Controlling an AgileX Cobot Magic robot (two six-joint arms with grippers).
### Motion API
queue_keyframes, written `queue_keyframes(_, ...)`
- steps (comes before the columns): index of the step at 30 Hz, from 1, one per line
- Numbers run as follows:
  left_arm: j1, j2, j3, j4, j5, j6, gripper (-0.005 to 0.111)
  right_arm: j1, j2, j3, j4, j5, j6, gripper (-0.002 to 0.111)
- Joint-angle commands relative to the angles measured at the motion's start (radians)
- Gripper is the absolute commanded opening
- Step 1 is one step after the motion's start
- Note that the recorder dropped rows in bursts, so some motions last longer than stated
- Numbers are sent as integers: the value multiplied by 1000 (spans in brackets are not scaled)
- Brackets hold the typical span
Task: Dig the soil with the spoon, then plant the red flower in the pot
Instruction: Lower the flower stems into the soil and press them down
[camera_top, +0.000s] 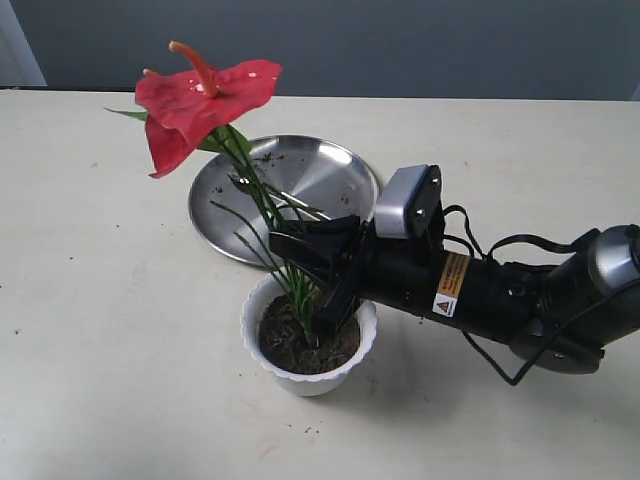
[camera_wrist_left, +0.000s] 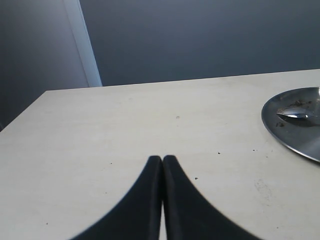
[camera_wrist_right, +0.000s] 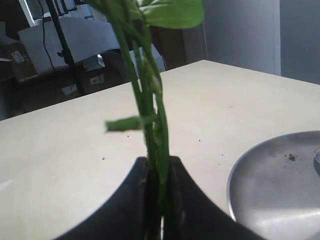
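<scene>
The red flower (camera_top: 205, 100) stands upright with its green stems (camera_wrist_right: 150, 115) reaching down into the dark soil (camera_top: 300, 345) of the white scalloped pot (camera_top: 308, 375). My right gripper (camera_top: 322, 300) is shut on the stems just above the soil; in its wrist view the black jaws (camera_wrist_right: 159, 167) pinch the stems between them. The spoon (camera_wrist_left: 300, 115) lies in the round steel plate (camera_top: 320, 175) behind the pot; in the exterior view the stems partly hide it. My left gripper (camera_wrist_left: 162, 159) is shut on nothing, over bare table, and out of the exterior view.
Crumbs of soil lie on the steel plate (camera_wrist_left: 290, 135) and on the beige table (camera_top: 120, 330) round the pot. The right arm (camera_top: 500, 290) stretches in from the right, low over the table. A grey wall stands behind the table's far edge.
</scene>
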Motion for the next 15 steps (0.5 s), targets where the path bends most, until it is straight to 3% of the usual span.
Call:
queue_keyframes(1,-7,-5,-4,-8,-6,-2,0,1,37,24,-83,71,36,-1)
queue_keyframes(15,-7,-5,-4,-8,-6,-2,0,1,37,24,-113,92,186,-1)
